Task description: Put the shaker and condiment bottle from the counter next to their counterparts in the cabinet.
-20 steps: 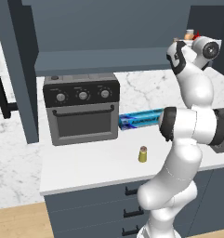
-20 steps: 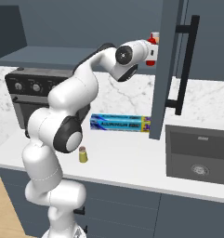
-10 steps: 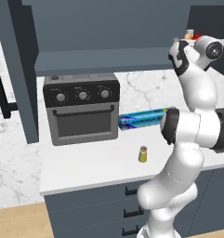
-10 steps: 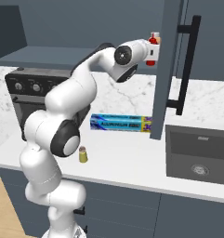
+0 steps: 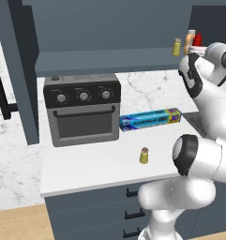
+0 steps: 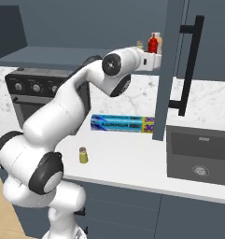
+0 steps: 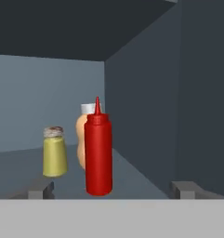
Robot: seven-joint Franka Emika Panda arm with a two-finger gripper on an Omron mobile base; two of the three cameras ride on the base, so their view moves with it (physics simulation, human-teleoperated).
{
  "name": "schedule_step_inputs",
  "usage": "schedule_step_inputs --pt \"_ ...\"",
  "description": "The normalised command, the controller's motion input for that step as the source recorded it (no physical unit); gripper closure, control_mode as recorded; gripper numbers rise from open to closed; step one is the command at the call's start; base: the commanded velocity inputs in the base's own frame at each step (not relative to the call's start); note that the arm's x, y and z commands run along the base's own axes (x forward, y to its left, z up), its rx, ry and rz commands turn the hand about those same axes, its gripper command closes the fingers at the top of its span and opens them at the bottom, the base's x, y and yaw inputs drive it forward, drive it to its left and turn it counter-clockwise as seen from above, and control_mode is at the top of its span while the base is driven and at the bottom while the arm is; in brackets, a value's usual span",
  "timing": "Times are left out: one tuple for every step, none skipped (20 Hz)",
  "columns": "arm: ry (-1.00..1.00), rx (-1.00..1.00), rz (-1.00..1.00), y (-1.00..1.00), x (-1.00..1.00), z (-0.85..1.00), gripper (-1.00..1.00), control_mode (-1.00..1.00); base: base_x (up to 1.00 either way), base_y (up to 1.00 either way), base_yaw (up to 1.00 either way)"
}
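Standing upright on the cabinet (image 7: 146, 69) shelf, the condiment bottle (image 7: 98, 153) was found just in front of the tan-orange bottle (image 7: 82, 139), partly covering it; whether the two touched could not be determined. The yellow twin shaker (image 7: 55, 152) stood on the same shelf, near both bottles and apart from them. In the hand view the end effector (image 7: 112, 189) was spread wide, one fingertip (image 7: 39, 189) on each side of the red bottle, neither pad touching it and nothing held between them. In the right base view the end effector (image 6: 153, 59) was level with the shelf, with the condiment bottle (image 6: 153, 44) visible just above it beside the open cabinet door (image 6: 175, 60).

The shaker (image 5: 144, 155) stood upright on the table (image 5: 86, 168), alone near the front edge, well apart from the blue foil box (image 5: 150, 118) lying behind it. A dark toaster oven (image 5: 82, 109) sat on the table to the side of the box. The right base view showed the same shaker (image 6: 83, 155) in front of the foil box (image 6: 122, 124), with a dark sink (image 6: 200, 156) set into the table further along.
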Motion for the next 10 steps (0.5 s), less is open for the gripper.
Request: schedule_step_inputs --pt "0.25 0.03 0.0 0.59 -1.0 0.0 -1.0 -1.0 0.0 0.0 0.0" --pt "0.26 0.02 0.0 0.56 -1.0 0.0 -1.0 -1.0 0.0 0.0 0.0" --pt "0.27 0.0 0.03 0.55 -1.0 0.0 -1.0 -1.0 0.0 0.0 0.0" --pt "0.29 0.0 0.07 0.56 -1.0 0.0 -1.0 -1.0 0.0 0.0 0.0" --pt "0.31 0.0 0.13 0.59 -1.0 0.0 -1.0 -1.0 0.0 0.0 0.0" --pt "0.33 0.0 0.15 0.67 -1.0 -0.12 -1.0 -1.0 0.0 0.0 0.0" --pt "0.35 0.0 0.19 0.71 -1.0 -0.28 -1.0 -1.0 0.0 0.0 0.0" --pt "0.37 0.0 0.24 0.72 -1.0 -0.55 -1.0 -1.0 0.0 0.0 0.0" --pt "0.36 0.0 0.27 0.71 -1.0 -0.7 -1.0 -1.0 0.0 0.0 0.0" --pt "0.33 0.0 0.31 0.59 -1.0 -0.82 -1.0 -1.0 0.0 0.0 0.0"
